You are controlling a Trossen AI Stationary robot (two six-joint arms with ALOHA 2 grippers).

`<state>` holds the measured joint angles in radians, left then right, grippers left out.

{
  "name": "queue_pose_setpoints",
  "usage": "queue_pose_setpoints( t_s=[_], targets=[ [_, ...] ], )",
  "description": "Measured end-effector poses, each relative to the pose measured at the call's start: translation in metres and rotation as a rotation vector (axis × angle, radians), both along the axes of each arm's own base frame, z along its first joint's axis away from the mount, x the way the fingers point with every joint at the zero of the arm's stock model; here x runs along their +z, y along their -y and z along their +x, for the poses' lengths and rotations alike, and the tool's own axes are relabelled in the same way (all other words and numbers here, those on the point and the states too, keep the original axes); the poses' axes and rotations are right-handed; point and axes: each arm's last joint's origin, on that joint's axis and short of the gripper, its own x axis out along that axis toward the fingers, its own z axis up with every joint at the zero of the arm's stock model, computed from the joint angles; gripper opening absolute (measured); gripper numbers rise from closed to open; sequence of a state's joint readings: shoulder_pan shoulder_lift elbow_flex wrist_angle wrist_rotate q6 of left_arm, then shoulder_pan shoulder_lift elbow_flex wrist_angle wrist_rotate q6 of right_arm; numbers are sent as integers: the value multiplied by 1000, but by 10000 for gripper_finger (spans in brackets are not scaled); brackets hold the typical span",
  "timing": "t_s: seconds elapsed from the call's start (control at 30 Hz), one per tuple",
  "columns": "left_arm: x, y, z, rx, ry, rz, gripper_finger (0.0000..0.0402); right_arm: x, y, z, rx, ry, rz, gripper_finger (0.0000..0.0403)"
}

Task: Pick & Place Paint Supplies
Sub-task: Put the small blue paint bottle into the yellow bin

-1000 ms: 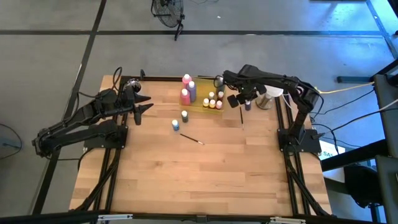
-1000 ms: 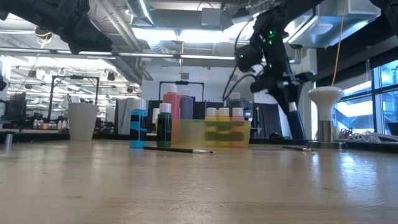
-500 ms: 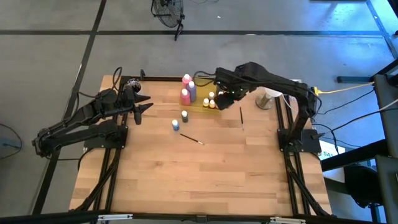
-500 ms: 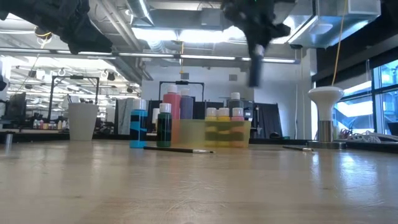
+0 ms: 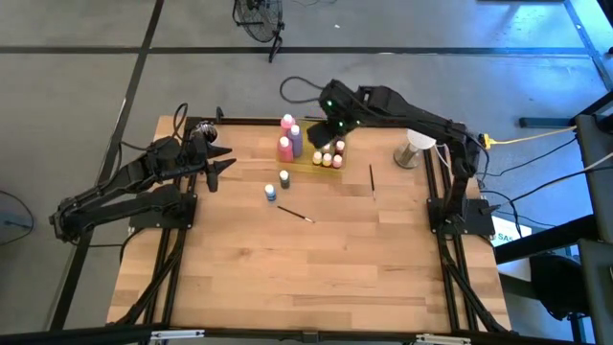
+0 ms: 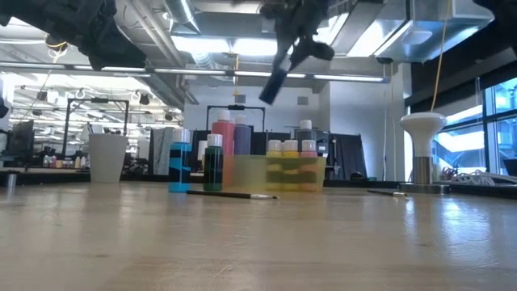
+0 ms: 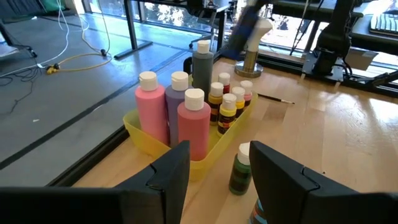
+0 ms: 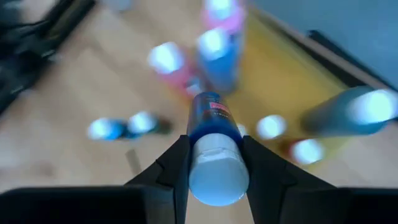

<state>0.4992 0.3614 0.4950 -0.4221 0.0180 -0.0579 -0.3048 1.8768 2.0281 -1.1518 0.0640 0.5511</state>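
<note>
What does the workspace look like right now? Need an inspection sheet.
Surface: wooden table, front half bare.
Job's things: yellow tray holding tall pink, purple and grey bottles plus small capped ones; two small bottles standing outside it; two brushes lying loose.
Clutter: pale cup on the right side of the table.
Hands: right hand above the tray, shut on a blue bottle; left hand open, idle at the left edge.
Cables: yellow cable beyond the right edge.
Surroundings: grey floor, fan behind.

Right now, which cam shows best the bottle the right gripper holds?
Right wrist view: the blue bottle sits clamped between the right gripper fingers. The low view shows a dark blur overhead; the high view hides it under the arm; the left wrist view blurs it.
</note>
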Motion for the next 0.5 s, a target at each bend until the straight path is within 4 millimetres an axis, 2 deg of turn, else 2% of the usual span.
queue_pose_setpoints(
  t_s=[0.1, 0.5],
  targets=[
    [0, 0, 0, -1, -1, 3, 162, -12, 19, 1, -30, -48, -4, 114],
    [0, 0, 0, -1, 2, 4, 162, -59, 73, 8, -83, -184, -12, 114]
  ],
)
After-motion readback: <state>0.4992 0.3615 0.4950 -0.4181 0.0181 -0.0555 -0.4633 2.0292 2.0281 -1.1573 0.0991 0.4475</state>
